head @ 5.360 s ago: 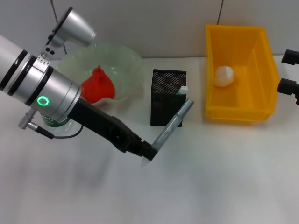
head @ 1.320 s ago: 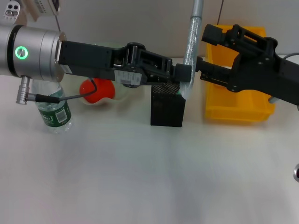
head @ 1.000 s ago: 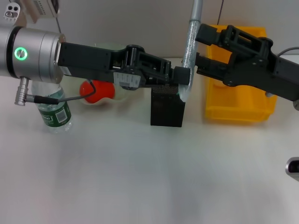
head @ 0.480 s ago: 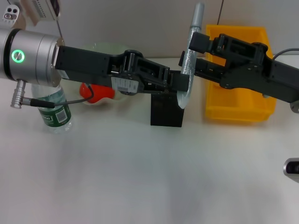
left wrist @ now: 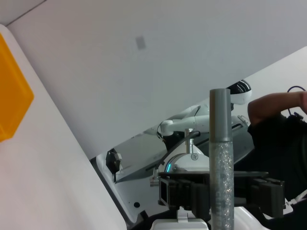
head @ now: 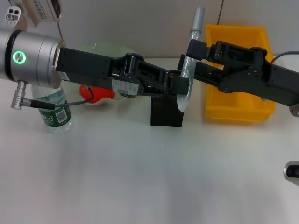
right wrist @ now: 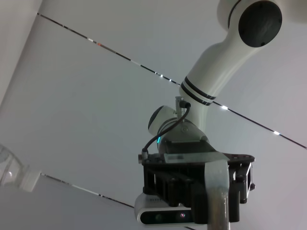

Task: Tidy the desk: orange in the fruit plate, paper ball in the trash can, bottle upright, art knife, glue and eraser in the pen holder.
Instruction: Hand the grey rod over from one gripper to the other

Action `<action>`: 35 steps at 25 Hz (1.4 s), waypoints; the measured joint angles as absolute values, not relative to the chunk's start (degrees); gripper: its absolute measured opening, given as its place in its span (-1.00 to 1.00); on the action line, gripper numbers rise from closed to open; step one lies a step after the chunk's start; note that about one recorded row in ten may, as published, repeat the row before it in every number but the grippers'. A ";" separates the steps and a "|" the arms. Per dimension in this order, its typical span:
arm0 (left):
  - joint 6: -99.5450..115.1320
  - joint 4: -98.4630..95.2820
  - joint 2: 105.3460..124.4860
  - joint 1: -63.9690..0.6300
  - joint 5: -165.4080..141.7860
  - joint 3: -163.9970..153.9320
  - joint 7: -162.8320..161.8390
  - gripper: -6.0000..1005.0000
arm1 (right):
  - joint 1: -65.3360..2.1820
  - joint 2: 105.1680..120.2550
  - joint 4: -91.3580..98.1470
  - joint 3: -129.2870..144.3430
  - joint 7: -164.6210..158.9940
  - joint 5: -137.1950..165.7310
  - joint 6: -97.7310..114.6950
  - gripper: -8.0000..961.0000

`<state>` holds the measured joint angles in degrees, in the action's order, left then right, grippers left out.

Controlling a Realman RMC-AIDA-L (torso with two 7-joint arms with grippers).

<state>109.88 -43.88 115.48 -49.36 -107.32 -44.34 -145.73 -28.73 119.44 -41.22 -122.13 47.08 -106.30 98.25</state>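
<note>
Over the white tabletop [head: 140, 177], mid-frame, my left claw [head: 183, 87] is gripping the upright art knife [head: 190, 51] high up in front of the pen holder [head: 167, 112], while my right claw [head: 190, 58] is closing around it.

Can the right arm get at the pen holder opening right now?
Probably not cleanly. The left gripper holds the art knife upright high up in front of the pen holder, and the right gripper is at the knife too, so knife and left gripper cover the opening.
</note>
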 joint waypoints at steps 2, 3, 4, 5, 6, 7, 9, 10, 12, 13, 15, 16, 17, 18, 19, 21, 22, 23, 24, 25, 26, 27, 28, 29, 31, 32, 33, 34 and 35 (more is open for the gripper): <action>109.93 -43.92 115.48 -49.39 -107.32 -44.60 -145.73 -0.70 | -28.76 119.44 -41.22 -122.07 47.09 -106.30 98.26 0.00; 109.93 -43.92 115.48 -49.39 -107.32 -44.60 -145.73 -0.70 | -28.78 119.44 -41.22 -122.07 47.09 -106.30 98.26 -0.02; 109.95 -44.00 115.45 -49.41 -107.32 -44.73 -145.73 -0.70 | -28.78 119.44 -41.22 -122.07 47.09 -106.30 98.26 -0.04; 109.95 -44.02 115.45 -49.42 -107.32 -44.73 -145.73 -0.70 | -28.79 119.44 -41.22 -122.07 47.09 -106.29 98.26 -0.06; 109.95 -44.05 115.45 -49.45 -107.32 -44.73 -145.72 -0.70 | -28.80 119.44 -41.22 -122.07 47.09 -106.29 98.26 -0.08; 109.95 -44.05 115.45 -49.45 -107.32 -44.73 -145.72 -0.70 | -28.80 119.44 -41.21 -122.07 47.09 -106.29 98.26 -0.10; 109.96 -44.08 115.45 -49.45 -107.32 -44.74 -145.73 -0.70 | -28.81 119.44 -41.19 -122.08 47.09 -106.29 98.26 -0.14; 109.96 -44.08 115.45 -49.45 -107.32 -44.74 -145.73 -0.70 | -28.82 119.44 -41.18 -122.08 47.09 -106.29 98.26 -0.16; 110.08 -44.25 115.46 -49.39 -107.24 -44.73 -145.72 -0.70 | -28.83 119.44 -41.15 -122.08 47.11 -106.25 98.24 -0.21; 110.08 -44.25 115.46 -49.39 -107.24 -44.73 -145.72 -0.70 | -28.83 119.44 -41.15 -122.08 47.11 -106.25 98.24 -0.22; 110.09 -44.26 115.46 -49.37 -107.22 -44.73 -145.72 -0.70 | -28.83 119.44 -41.14 -122.08 47.11 -106.21 98.24 -0.26; 110.10 -44.30 115.48 -49.32 -107.21 -44.74 -145.72 -0.70 | -28.83 119.44 -41.13 -122.08 47.11 -106.16 98.24 -0.28; 110.11 -44.32 115.48 -49.30 -107.22 -44.74 -145.72 -0.70 | -28.83 119.44 -41.13 -122.07 47.11 -106.11 98.24 -0.30; 110.11 -44.32 115.48 -49.30 -107.22 -44.74 -145.72 -0.70 | -28.83 119.44 -41.12 -122.04 47.11 -106.07 98.24 -0.32; 110.11 -44.32 115.48 -49.24 -107.22 -44.74 -145.72 -0.70 | -28.89 119.44 -41.05 -122.01 47.12 -105.99 98.24 -0.34; 110.11 -44.37 115.47 -49.18 -107.22 -44.74 -145.71 -0.70 | -29.01 119.44 -40.95 -122.00 47.11 -105.95 98.24 -0.38; 110.11 -44.37 115.47 -49.18 -107.22 -44.74 -145.71 -0.70 | -29.01 119.44 -40.95 -122.00 47.11 -105.95 98.24 -0.40; 110.11 -44.39 115.47 -49.16 -107.22 -44.74 -145.70 -0.70 | -29.05 119.44 -40.91 -122.00 47.11 -105.93 98.24 -0.42; 110.11 -44.40 115.46 -49.15 -107.22 -44.74 -145.64 -0.71 | -29.08 119.42 -40.87 -121.99 47.12 -105.88 98.24 -0.43; 110.11 -44.40 115.45 -49.15 -107.22 -44.74 -145.61 -0.72 | -29.09 119.38 -40.86 -121.98 47.11 -105.82 98.09 -0.45; 110.11 -44.40 115.44 -49.14 -107.22 -44.74 -145.57 -0.71 | -29.09 119.37 -40.86 -121.98 47.11 -105.80 98.05 -0.46; 110.11 -44.40 115.44 -49.14 -107.22 -44.74 -145.57 -0.70 | -29.09 119.37 -40.86 -121.98 47.12 -105.78 98.02 -0.47; 110.11 -44.40 115.43 -49.13 -107.21 -44.73 -145.53 -0.69 | -29.09 119.36 -40.86 -121.98 47.11 -105.76 97.98 -0.49; 110.11 -44.40 115.43 -49.13 -107.21 -44.73 -145.53 -0.68 | -29.09 119.36 -40.86 -121.98 47.11 -105.76 97.98 -0.50; 110.12 -44.38 115.42 -49.13 -107.21 -44.73 -145.40 -0.66 | -29.09 119.35 -40.86 -121.98 47.13 -105.75 97.98 -0.53; 110.15 -44.33 115.41 -49.13 -107.20 -44.73 -145.29 -0.65 | -29.09 119.35 -40.87 -121.98 47.14 -105.75 97.98 -0.54; 110.22 -44.15 115.40 -49.21 -107.15 -44.73 -145.16 -0.64 | -29.09 119.35 -40.87 -121.98 47.17 -105.75 98.00 -0.56; 110.22 -44.15 115.40 -49.21 -107.15 -44.73 -145.16 -0.63 | -29.09 119.35 -40.87 -121.98 47.17 -105.75 98.00 -0.58; 110.28 -44.14 115.40 -49.23 -107.11 -44.73 -145.15 -0.62 | -29.08 119.35 -40.86 -121.99 47.18 -105.75 98.02 -0.60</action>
<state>110.28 -44.14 115.40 -49.23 -107.11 -44.73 -145.15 -29.08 119.35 -40.86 -121.99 47.18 -105.75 98.02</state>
